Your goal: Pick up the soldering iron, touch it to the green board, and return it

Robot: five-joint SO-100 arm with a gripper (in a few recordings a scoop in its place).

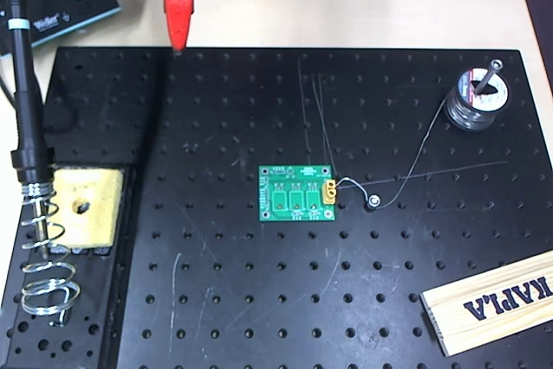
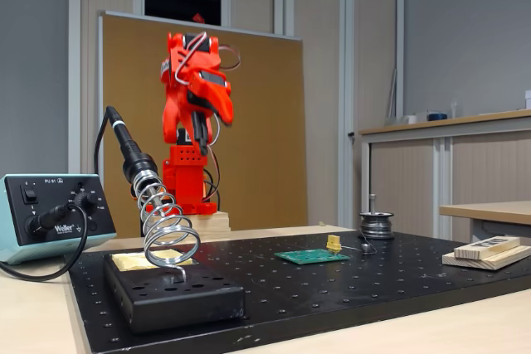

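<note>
The red arm stood folded up behind the black perforated plate, its gripper hanging well above the plate and holding nothing. In the fixed view the fingers were spread about half apart, pointing down; in the overhead view one red finger reached in from the top edge and ended just past the plate's rear border. The pincer was about half open and touched no object.

The soldering iron sat in the coiled wire holder at the plate's left edge in the overhead view, handle sticking up and out of the coil, cable trailing toward the Weller control box beyond the plate's left rear corner. A yellow sponge lay just beside the coil on the holder's dark base.

The green board lay flat near the plate's centre, its yellow connector on the right edge. A thin wire ran from there across the plate to a solder spool near the right rear corner. A wooden block rested at the plate's right front corner.
</note>
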